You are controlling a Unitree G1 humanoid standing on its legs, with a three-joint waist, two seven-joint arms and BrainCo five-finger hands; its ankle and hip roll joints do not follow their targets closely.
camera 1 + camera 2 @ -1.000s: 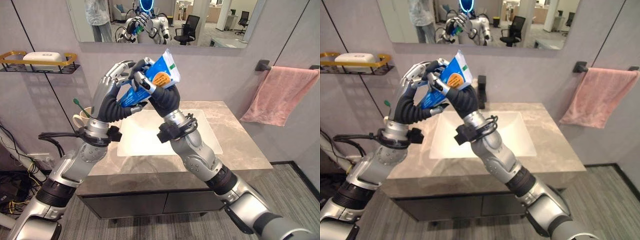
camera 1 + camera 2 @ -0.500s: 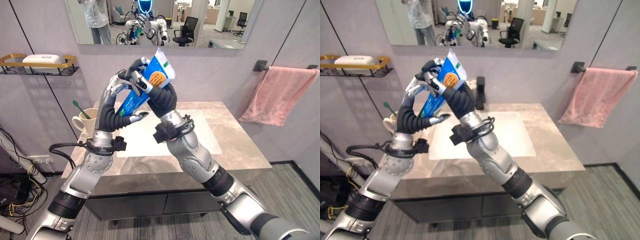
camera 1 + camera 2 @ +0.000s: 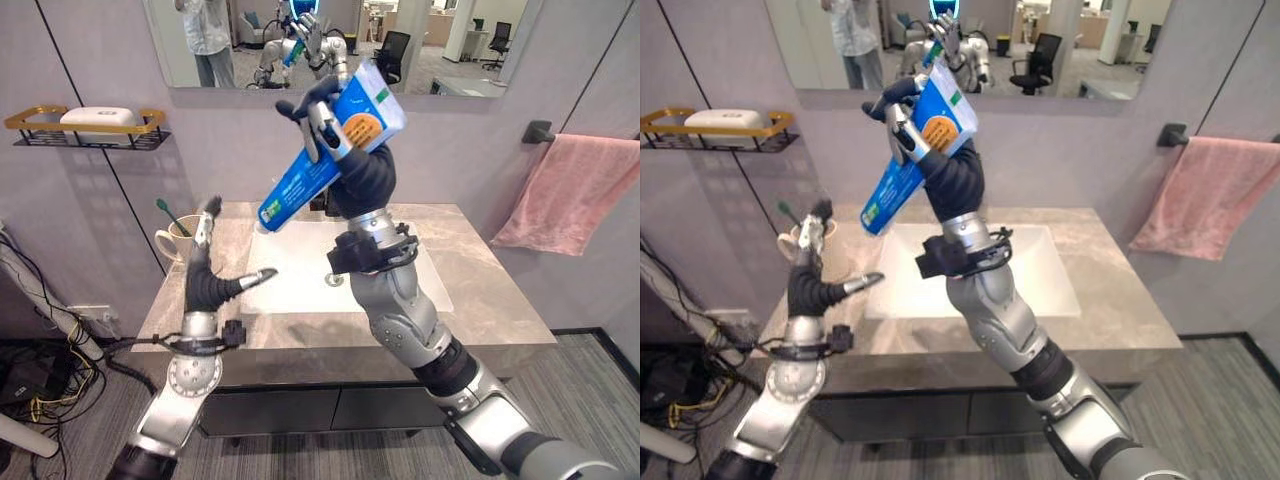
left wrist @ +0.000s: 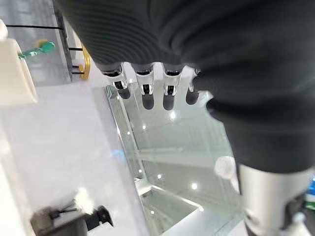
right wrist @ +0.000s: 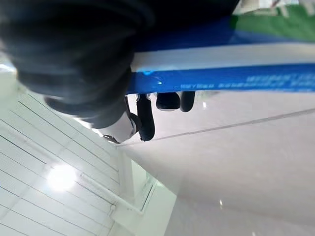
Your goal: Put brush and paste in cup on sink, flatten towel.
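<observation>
While right hand point(image 3: 350, 150) grips paste point(image 3: 330, 150), cup point(image 3: 178, 243) beside sink point(image 3: 300, 290).

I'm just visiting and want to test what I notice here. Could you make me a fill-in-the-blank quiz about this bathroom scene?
1. The right hand holds up a ____ toothpaste tube.
2. The green toothbrush stands in the ____ on the counter.
3. The pink towel hangs from a bar on the ____.
4. The left hand, with fingers straight, holds ____.

Missing words: blue; cup; wall; nothing
</observation>
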